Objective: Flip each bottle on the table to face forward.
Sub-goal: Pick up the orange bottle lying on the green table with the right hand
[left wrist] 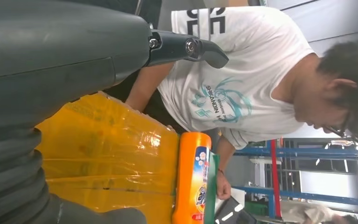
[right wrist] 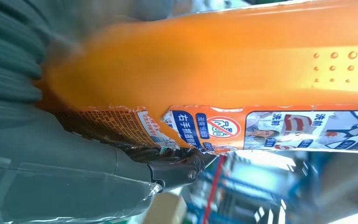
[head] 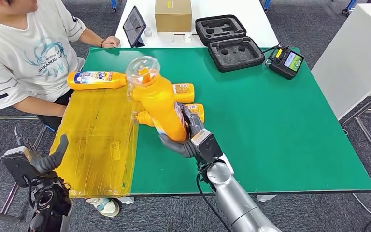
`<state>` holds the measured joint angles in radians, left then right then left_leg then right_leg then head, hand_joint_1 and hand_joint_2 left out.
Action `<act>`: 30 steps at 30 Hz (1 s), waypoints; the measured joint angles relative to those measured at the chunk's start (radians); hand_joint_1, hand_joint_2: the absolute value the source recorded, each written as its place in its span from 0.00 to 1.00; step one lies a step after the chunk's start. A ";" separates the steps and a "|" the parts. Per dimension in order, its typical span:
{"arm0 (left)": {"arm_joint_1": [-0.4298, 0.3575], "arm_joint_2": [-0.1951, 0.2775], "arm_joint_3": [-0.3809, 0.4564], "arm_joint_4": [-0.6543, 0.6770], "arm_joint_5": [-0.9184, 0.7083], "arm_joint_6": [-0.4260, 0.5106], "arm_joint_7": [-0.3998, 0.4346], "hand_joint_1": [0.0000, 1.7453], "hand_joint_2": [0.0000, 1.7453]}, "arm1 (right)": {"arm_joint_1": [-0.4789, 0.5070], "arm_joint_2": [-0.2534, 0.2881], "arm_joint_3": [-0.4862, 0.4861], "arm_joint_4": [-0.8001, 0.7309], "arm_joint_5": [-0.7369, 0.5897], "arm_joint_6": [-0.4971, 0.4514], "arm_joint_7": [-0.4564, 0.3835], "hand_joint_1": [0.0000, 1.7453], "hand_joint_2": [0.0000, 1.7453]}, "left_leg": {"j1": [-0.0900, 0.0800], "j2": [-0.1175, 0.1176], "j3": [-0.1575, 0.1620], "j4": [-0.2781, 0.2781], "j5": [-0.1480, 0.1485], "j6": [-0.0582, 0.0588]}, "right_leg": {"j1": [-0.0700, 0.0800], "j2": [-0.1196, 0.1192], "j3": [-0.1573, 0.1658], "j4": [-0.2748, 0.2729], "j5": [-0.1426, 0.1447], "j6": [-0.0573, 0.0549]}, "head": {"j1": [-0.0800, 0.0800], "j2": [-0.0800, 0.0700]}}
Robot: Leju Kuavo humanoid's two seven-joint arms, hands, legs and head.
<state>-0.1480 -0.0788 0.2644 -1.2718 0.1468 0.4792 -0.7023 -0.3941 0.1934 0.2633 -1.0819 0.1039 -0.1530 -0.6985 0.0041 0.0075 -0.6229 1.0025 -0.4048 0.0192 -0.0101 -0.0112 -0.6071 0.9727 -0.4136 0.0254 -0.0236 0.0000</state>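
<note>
Right now the right hand (head: 186, 140) grips the lifted orange bottle (head: 160, 104) near its base, cap tilted up and away, apparently so it can be turned over before being set back label-forward. Just beyond that lifted bottle, two more bottles (head: 186, 94) lie on the green desk (head: 280, 125), partly hidden behind it. A fourth bottle (head: 96, 79) lies farther off at the yellow sheet (head: 96, 140), near a seated person (head: 24, 53). The left hand (head: 48, 162) hangs beside the desk, holding nothing, fingers apart.

bottles (head: 160, 104): orange, blue-and-white labels
table (head: 280, 125): green
sheet (head: 96, 140): yellow, at left
case (head: 229, 41): black, upper centre
</note>
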 joint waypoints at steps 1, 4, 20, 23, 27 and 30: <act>0.003 0.000 0.005 0.000 0.011 -0.006 0.000 0.00 1.00 | 0.009 -0.001 0.002 -0.025 -0.005 -0.023 0.000 1.00 1.00 | 0.000 0.000 0.000 0.000 0.000 0.000 | 0.000 0.000 0.000 0.000 0.000 0.000 | 0.000 0.000; 0.010 -0.001 0.015 0.000 0.061 -0.042 0.001 0.00 1.00 | 0.033 -0.004 0.006 -0.086 -0.020 -0.085 0.000 1.00 1.00 | 0.000 0.000 0.000 0.000 0.000 0.000 | 0.000 0.000 0.000 0.000 0.000 0.000 | 0.000 0.000; 0.108 -0.002 -0.263 -0.114 0.242 -0.586 0.262 0.00 1.00 | 0.034 0.005 -0.002 0.091 -0.066 -0.087 0.000 1.00 1.00 | -0.001 0.000 -0.001 0.000 0.000 0.000 | 0.000 0.000 -0.001 0.000 0.000 0.000 | 0.000 0.000; 0.114 -0.001 -0.303 -0.128 0.250 -0.599 0.270 0.00 1.00 | 0.031 0.011 -0.001 0.128 -0.065 -0.085 0.000 1.00 1.00 | 0.000 0.000 -0.002 0.000 0.000 0.000 | 0.000 0.000 -0.001 0.000 0.000 0.000 | 0.000 0.000; 0.117 0.000 -0.328 -0.138 0.253 -0.603 0.273 0.00 1.00 | 0.027 0.012 -0.001 0.158 -0.065 -0.083 0.000 1.00 1.00 | 0.000 0.000 -0.001 0.000 0.000 0.000 | 0.000 0.000 -0.001 0.000 0.000 0.000 | 0.000 0.000; 0.120 0.002 -0.351 -0.146 0.254 -0.629 0.279 0.00 1.00 | 0.020 0.020 0.004 0.186 -0.056 -0.078 0.000 1.00 1.00 | 0.000 0.000 -0.001 0.000 0.000 0.000 | 0.000 0.000 -0.001 0.000 0.000 0.000 | 0.000 0.000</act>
<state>-0.0279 -0.0772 -0.0863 -1.4177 0.4012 -0.1499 -0.4229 -0.3744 0.2137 0.2674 -0.8960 0.0479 -0.2315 -0.6981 0.0039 0.0071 -0.6244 1.0024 -0.4048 0.0194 -0.0102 -0.0115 -0.6078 0.9727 -0.4136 0.0255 -0.0237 0.0000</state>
